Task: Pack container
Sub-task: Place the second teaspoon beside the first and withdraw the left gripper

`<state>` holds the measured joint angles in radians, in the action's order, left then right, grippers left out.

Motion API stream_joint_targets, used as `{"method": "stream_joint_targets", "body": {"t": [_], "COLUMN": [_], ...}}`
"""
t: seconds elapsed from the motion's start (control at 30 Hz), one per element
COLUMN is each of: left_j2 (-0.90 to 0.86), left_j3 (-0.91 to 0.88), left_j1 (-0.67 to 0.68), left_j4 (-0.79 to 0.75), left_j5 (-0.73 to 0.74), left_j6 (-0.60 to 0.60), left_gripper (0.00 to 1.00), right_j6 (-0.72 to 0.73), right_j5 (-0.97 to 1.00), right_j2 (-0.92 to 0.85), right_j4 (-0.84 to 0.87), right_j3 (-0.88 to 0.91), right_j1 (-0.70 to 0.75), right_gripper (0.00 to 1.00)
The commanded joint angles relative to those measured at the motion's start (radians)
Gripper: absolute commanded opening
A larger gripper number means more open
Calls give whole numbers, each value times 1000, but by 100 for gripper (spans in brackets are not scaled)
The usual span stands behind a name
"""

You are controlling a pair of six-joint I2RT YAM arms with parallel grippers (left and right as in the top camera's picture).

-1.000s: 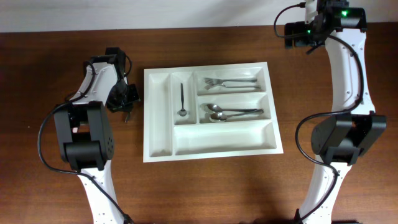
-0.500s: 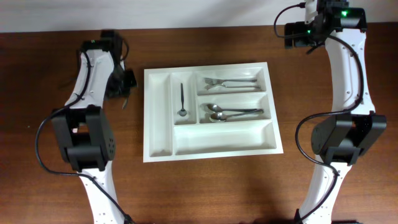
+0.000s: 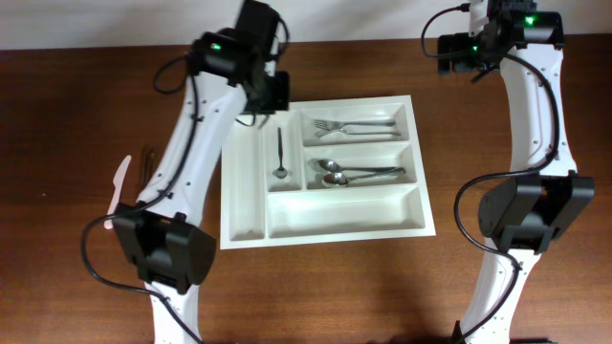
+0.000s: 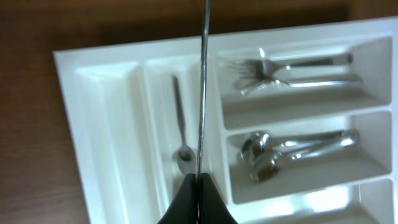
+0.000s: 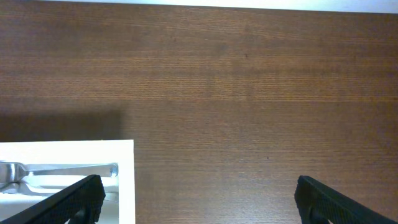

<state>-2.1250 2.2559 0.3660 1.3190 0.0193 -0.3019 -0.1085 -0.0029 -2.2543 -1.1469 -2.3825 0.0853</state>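
The container is a white cutlery tray at the table's middle. It holds two forks, two spoons and a small spoon. My left gripper hovers over the tray's back-left corner. In the left wrist view it is shut on a thin metal utensil, seen edge-on above the divider beside the small spoon. My right gripper is open and empty at the far right, beyond the tray's corner.
A white plastic knife and a dark thin item lie on the wood left of the tray. The tray's long front compartment and its left narrow compartment hold nothing.
My left arm has swung from the table left of the tray up and right, to over the tray's back-left corner, with the thin utensil. The right arm has not moved.
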Motion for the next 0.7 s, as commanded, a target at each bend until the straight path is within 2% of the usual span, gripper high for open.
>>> {"method": "stream_joint_targets", "body": {"t": [0.0,0.3,0.5,0.57,0.67], "left_j2": [-23,-103,-166,-172,-172], "left_j3": [-19,-72,-76,-77,-77], "left_j1": [21,31,31,31,31], "left_j4": [5,-2,-9,-8,-13], "left_j5": [3,3,3,3,3], "left_j6": [-63,-106,-105,-105,-105], "left_gripper": [2,2,6,12,34], "right_j6": [5,5,6,6,5], "right_j5": [8,8,8,8,8], "right_j2": [21,21,21,21,21], "right_j4": [2,2,2,2,2], "right_j3": [-17,-17,-17,-17,-17], "right_j1": [-6,-6,-6,-6,-6], "right_gripper": [99,99,99,99,99]}}
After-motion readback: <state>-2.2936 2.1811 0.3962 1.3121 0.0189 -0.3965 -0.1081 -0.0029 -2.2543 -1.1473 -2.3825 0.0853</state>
